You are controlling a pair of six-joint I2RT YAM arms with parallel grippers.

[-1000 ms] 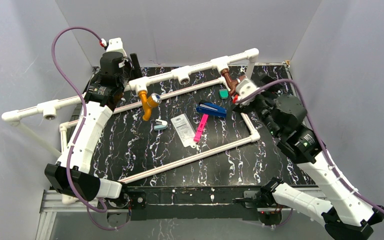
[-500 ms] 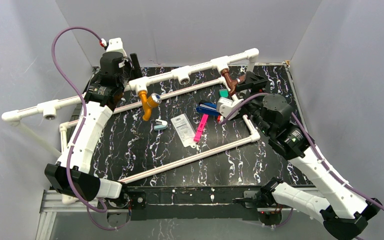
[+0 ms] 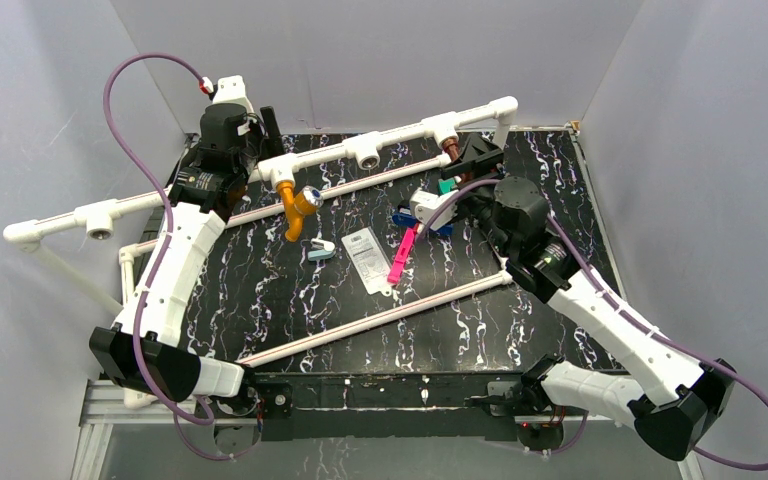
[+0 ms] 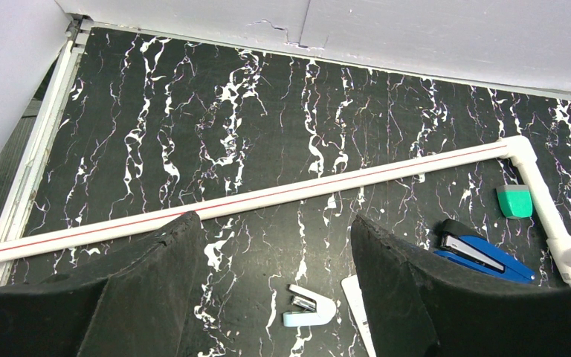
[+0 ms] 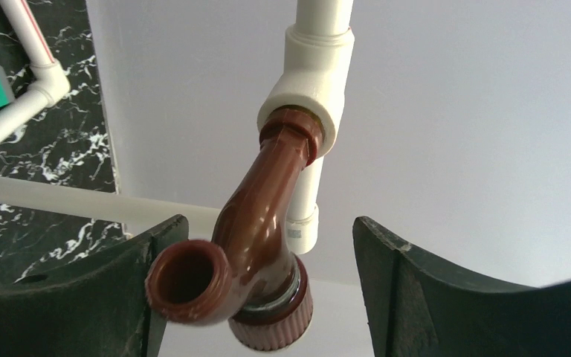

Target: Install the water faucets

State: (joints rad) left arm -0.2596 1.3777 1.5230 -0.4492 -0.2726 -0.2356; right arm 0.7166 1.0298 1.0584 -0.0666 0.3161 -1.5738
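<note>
The dark brown faucet (image 5: 268, 216) hangs screwed into a white tee (image 5: 308, 74), with its spout mouth turned toward the camera. My right gripper (image 5: 268, 223) is open around it: the left finger (image 5: 119, 297) is close against the spout and the right finger stands well apart. From above, only a bit of the brown faucet (image 3: 450, 148) shows beside the right gripper (image 3: 472, 157). The orange faucet (image 3: 298, 205) with its silvery knob hangs from another tee on the raised pipe. My left gripper (image 3: 265, 128) (image 4: 273, 219) is open and empty, high over the back left.
A raised white pipe with tees (image 3: 365, 152) crosses the back. A rectangular pipe frame (image 3: 390, 315) lies on the black marbled table. Inside it lie a blue stapler (image 4: 483, 253), a green eraser (image 4: 515, 201), a staple remover (image 3: 321, 249), a white card (image 3: 365, 252) and a pink tool (image 3: 401, 256).
My right arm has swung left and turned its wrist, bringing its fingers around the brown faucet, and they have narrowed a little. The left arm has not moved.
</note>
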